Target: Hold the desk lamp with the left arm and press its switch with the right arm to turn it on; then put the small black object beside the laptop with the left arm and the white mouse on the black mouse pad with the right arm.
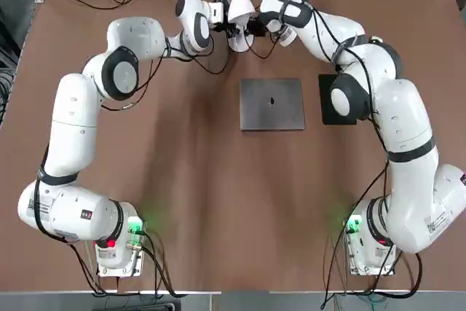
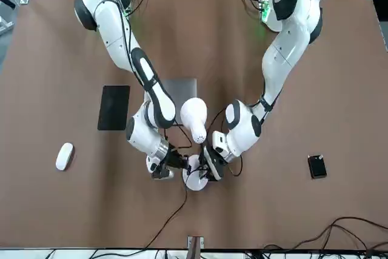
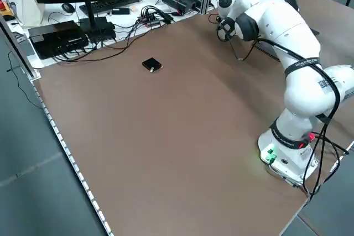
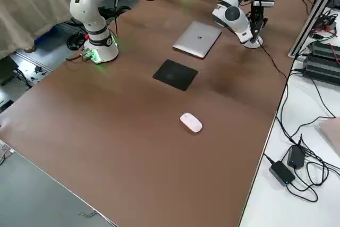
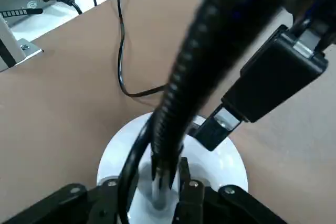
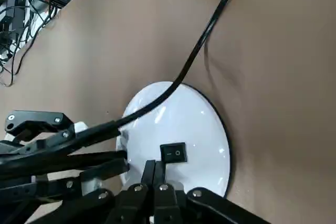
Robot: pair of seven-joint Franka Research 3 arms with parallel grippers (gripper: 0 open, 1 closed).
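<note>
Brown bench point(image 1: 182, 180) carries the closed silver laptop point(image 1: 272, 104) at its middle, with the black mouse pad point(image 4: 176, 74) beside it, the white mouse point(image 4: 190, 122) farther along and the small black object point(image 3: 151, 64) well apart on the other side. At the far edge the desk lamp point(image 2: 194, 119) stands between both arms. The left pincer point(image 5: 169, 187) is closing around its dark stem just above the base, while the right pincer point(image 6: 156, 174), fingers pressed together, hovers just short of the rocker switch point(image 6: 173, 153).

You look straight down overhead and, facing the robot, across the table; two raised side cameras look diagonally; both wrist cameras sit close, sharing the desk lamp point(image 5: 173, 150) base.
</note>
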